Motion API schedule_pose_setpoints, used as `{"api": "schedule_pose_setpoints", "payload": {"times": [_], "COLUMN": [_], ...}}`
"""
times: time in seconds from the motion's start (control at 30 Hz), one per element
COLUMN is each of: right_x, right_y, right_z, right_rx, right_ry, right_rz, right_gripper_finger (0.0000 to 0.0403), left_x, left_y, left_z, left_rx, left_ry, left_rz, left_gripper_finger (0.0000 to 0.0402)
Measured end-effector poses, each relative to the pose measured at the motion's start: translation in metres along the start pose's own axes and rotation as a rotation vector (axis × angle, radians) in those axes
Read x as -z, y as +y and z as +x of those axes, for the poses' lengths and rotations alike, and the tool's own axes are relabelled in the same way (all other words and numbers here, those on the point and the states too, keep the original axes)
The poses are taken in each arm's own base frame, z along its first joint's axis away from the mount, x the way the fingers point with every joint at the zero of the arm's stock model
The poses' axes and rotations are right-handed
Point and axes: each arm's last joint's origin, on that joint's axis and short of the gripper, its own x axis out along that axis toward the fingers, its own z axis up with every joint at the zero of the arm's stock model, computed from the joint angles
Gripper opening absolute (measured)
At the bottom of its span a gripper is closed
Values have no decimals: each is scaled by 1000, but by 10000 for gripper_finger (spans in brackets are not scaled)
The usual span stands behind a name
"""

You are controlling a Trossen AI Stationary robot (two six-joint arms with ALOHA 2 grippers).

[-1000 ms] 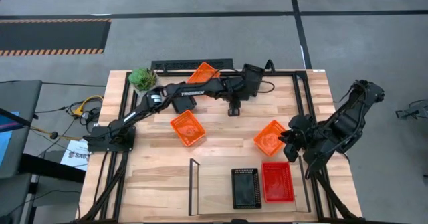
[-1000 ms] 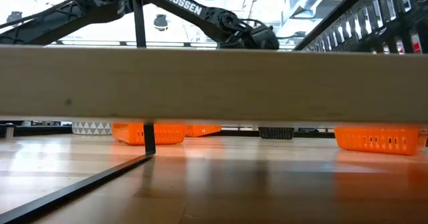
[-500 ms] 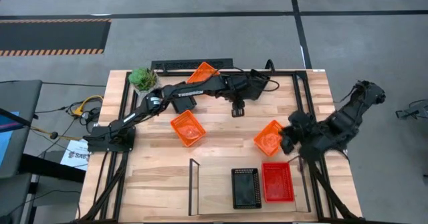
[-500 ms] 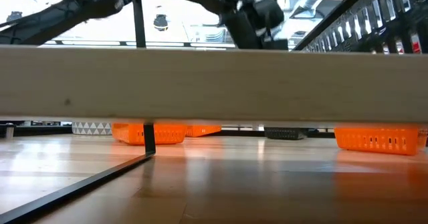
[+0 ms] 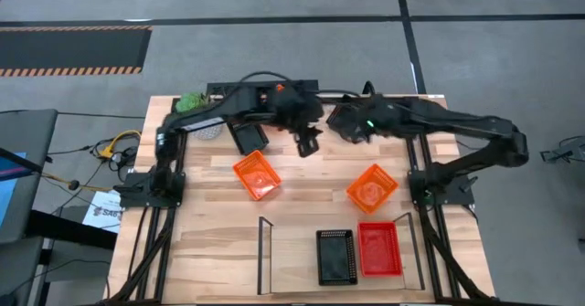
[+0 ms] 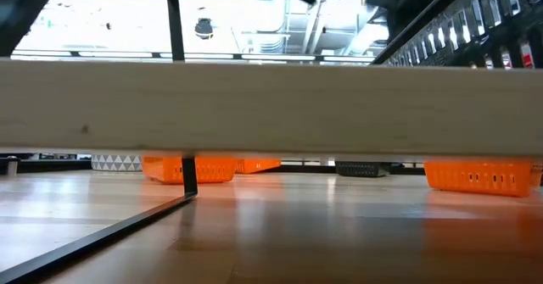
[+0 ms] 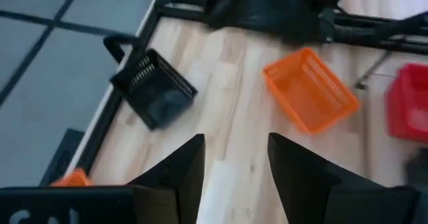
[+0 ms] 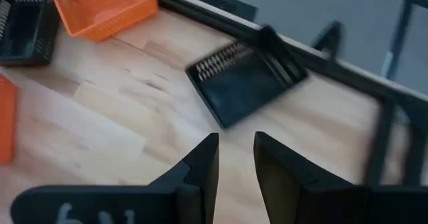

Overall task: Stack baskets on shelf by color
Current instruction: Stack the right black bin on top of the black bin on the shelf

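Observation:
On the shelf stand a black basket and a red basket. Two orange baskets and a black one sit on the tabletop. A third orange basket shows under my left arm at the far edge. Another black basket leans tilted against the far frame rail; my right arm hides it in the high view. My left gripper and right gripper hover open above the far middle, holding nothing.
A black frame rail runs along the far edge, with a looped handle beside the tilted basket. A green plant stands at the far left corner. In the low view the shelf board spans the picture. Bare wood lies between the orange baskets.
My left gripper has risen from just above the table at the far middle and drawn slightly toward the table's left. My right arm has swung from the table's right edge, beside the right orange basket, over to the far middle. Both grippers stay open.

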Motion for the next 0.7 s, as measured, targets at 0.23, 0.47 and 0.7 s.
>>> {"api": "schedule_pose_setpoints", "payload": {"times": [0.23, 0.47, 0.7], "right_x": [-9, 1, 13], "right_y": [4, 16, 37], "right_z": [96, 161, 188], "right_rx": [73, 177, 141], "right_ry": [117, 229, 332], "right_rz": [-47, -88, -128], "right_gripper_finger": [118, 118, 118], "left_x": [6, 19, 27], "left_y": [-17, -37, -52], "left_z": [-60, -85, -89], "left_rx": [-22, -113, -126], "left_ry": [-33, 1, 38], "left_rz": [-35, -29, -3], "left_gripper_finger": [152, 152, 152]}}
